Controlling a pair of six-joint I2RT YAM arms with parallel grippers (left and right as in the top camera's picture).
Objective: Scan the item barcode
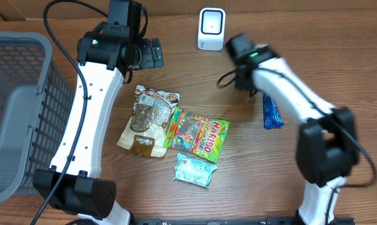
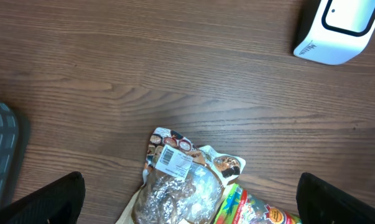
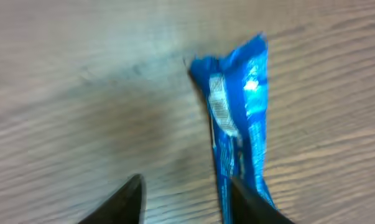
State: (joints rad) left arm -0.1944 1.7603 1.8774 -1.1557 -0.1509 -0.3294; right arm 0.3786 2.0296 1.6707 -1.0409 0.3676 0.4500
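Note:
A blue snack packet (image 1: 272, 112) lies flat on the wooden table to the right, its barcode strip facing up (image 3: 240, 124). My right gripper (image 3: 186, 186) hovers beside its far end, open. Mostly bare wood shows between the fingers, and the right finger (image 3: 249, 202) overlaps the packet's edge. From overhead, the right gripper (image 1: 244, 82) sits just left of the packet. The white barcode scanner (image 1: 211, 28) stands at the back centre (image 2: 339, 31). My left gripper (image 1: 152, 54) is open wide, holding nothing, above the table near a cookie bag (image 2: 187, 180).
A cookie bag (image 1: 147, 119), a green gummy bag (image 1: 197, 134) and a teal packet (image 1: 196, 170) lie mid-table. A grey mesh basket (image 1: 19, 112) fills the left side.

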